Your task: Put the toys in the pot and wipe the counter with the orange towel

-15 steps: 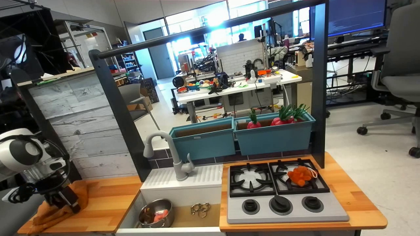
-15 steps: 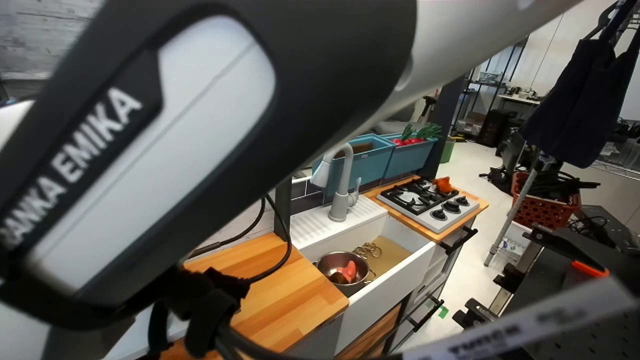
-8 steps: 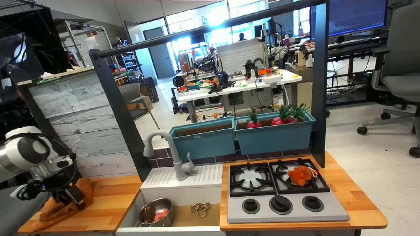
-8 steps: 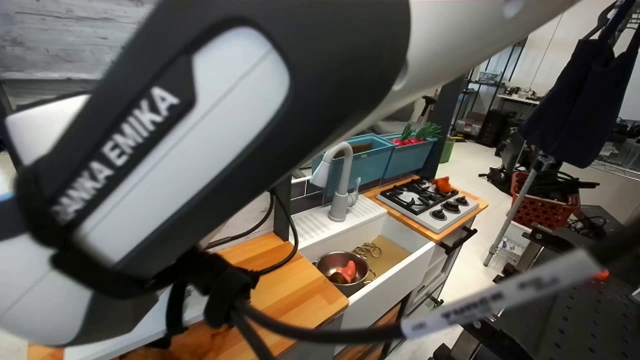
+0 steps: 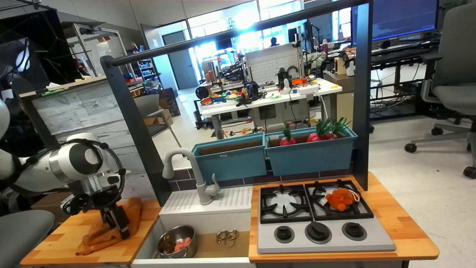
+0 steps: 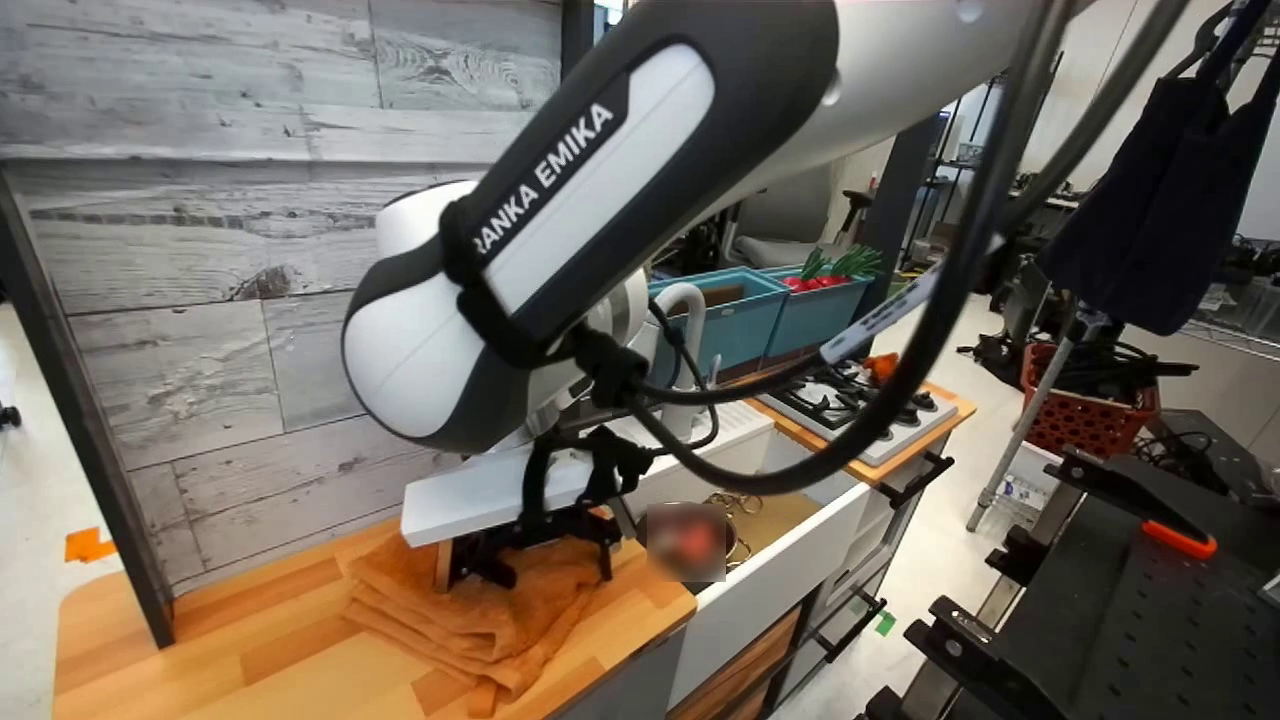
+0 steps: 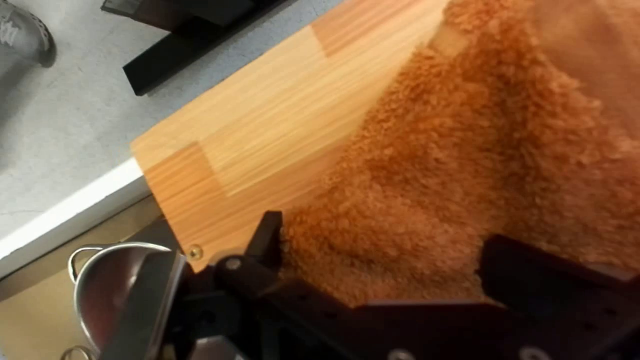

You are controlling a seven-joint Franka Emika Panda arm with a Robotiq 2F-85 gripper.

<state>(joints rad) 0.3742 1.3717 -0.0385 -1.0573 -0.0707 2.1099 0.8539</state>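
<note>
Bright windows (image 5: 243, 20) and a grey chair (image 5: 455, 63) show in the background, well apart from my fingers (image 7: 520, 272), and a weathered plank wall (image 6: 200, 230) stands nearer to them. Under me is the wooden tabletop (image 7: 265, 135), its bare grain showing on either side of the orange towel (image 7: 425, 200). I have my fingers spread wide with the tips down on that towel; its plush shows in the gap between them, one tip close to its edge and loose folds running out past the other. Near my fingers, the tabletop stops at the white sink (image 5: 227, 222). Down in it, lower than my tips, sits the silver pot (image 5: 192, 247) with the red-orange toys (image 5: 181, 245) inside. Past the pot, farther from me, lie some brass-coloured rings (image 5: 227, 237), and a grey faucet (image 5: 203, 191) rises behind the sink. Well apart from my fingers is the stove (image 5: 299, 242), with a bunched orange thing (image 5: 340, 200) on the half that is farther from me. Beyond the faucet stand two blue planters (image 5: 230, 165); the one farther from my fingers holds red vegetables (image 5: 287, 142) with green tops.
</note>
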